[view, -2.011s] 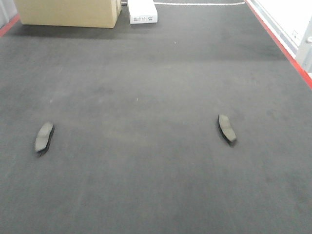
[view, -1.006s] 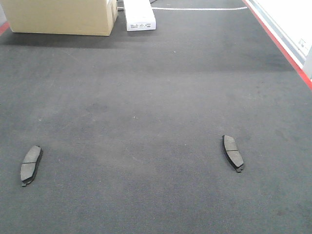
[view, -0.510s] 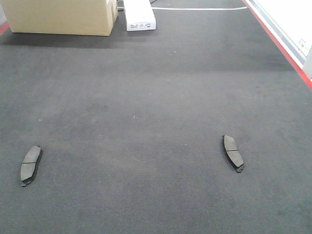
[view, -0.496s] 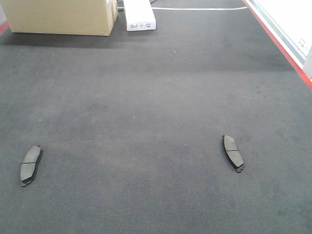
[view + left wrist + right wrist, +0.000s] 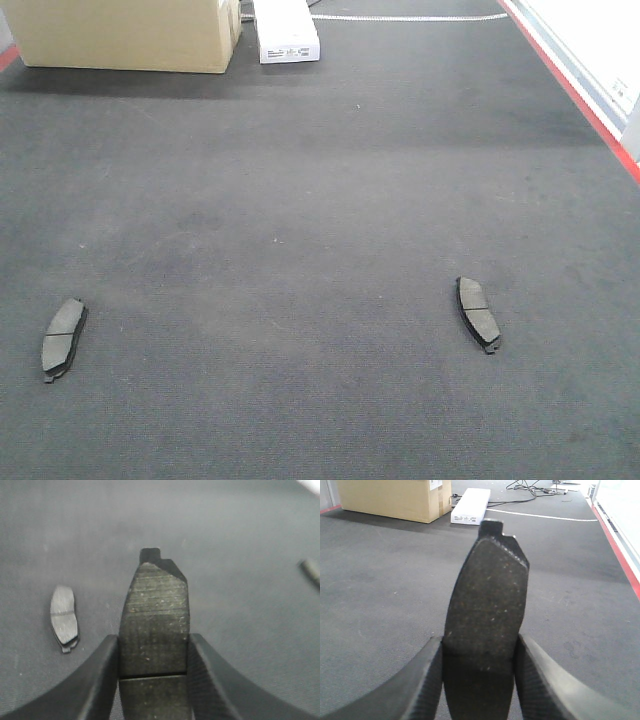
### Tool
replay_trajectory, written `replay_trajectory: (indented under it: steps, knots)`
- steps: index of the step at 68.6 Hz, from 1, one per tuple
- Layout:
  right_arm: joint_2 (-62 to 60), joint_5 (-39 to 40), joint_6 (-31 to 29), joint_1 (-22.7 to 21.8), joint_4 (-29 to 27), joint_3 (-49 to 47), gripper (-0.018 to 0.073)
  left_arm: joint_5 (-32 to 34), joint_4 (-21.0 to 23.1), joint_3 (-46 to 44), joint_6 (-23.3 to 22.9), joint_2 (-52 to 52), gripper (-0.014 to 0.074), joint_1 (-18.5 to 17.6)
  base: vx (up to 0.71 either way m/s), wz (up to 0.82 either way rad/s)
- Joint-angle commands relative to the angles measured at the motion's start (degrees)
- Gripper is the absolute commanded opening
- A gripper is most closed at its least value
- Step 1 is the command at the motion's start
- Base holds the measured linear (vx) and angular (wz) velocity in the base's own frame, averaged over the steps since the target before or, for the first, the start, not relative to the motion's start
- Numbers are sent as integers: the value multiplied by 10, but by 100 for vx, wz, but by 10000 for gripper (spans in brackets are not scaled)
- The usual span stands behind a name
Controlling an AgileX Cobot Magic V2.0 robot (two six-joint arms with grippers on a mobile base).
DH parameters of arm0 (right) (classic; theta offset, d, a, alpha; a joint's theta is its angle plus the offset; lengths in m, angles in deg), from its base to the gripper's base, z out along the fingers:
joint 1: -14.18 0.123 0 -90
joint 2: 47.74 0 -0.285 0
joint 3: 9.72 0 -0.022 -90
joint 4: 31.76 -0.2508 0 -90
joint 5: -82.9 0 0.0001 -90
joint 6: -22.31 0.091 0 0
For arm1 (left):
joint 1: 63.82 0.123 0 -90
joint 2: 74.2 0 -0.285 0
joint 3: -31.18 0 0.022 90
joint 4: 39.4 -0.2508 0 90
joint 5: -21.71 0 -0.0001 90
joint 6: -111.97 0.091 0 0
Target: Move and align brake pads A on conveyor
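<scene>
Two brake pads A lie flat on the charcoal conveyor [image 5: 300, 200], one at the left [image 5: 62, 340] and one at the right [image 5: 478, 314]; neither gripper shows in the front view. My left gripper [image 5: 154, 647] is shut on a third pad [image 5: 156, 610], which sticks out forward above the belt. Left of it on the belt lies a pad [image 5: 64, 617], and the end of another pad [image 5: 312, 571] shows at the right edge. In the right wrist view my right gripper [image 5: 479, 650] is shut on a fourth pad [image 5: 487, 595], held above the belt.
A cardboard box [image 5: 125, 35] and a white box [image 5: 285, 30] stand at the belt's far end. A red edge strip [image 5: 580, 95] runs along the right side. Cables [image 5: 530, 490] lie beyond the white box [image 5: 470, 505].
Compared with two seconds ago, both lying pads and the boxes sit lower in the front view. Over the last second nothing has visibly moved.
</scene>
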Motion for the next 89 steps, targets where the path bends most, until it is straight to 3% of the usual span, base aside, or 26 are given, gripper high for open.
replay_trajectory:
  steps: [1,32,54,65,80,89]
  knots:
    - [7,56,-3,-3,-1,-17,-2,73,-1,-44,-11,90,-6,-1,0,0]
    - [7,56,-3,-3,-1,-17,-2,193,10,-149,-49,460,2,-1,0,0]
    - [7,56,-3,-3,-1,-17,-2,205,42,-207,-54,627,55,-2,0,0]
    - [7,56,-3,-3,-1,-17,-2,195,42,-233,-54,676,177,-2,0,0]
    - [7,56,-3,-3,-1,-17,-2,156,37,-272,-52,709,449,-2,0,0]
    - [7,56,-3,-3,-1,-17,-2,113,32,-303,-50,699,534,-2,0,0]
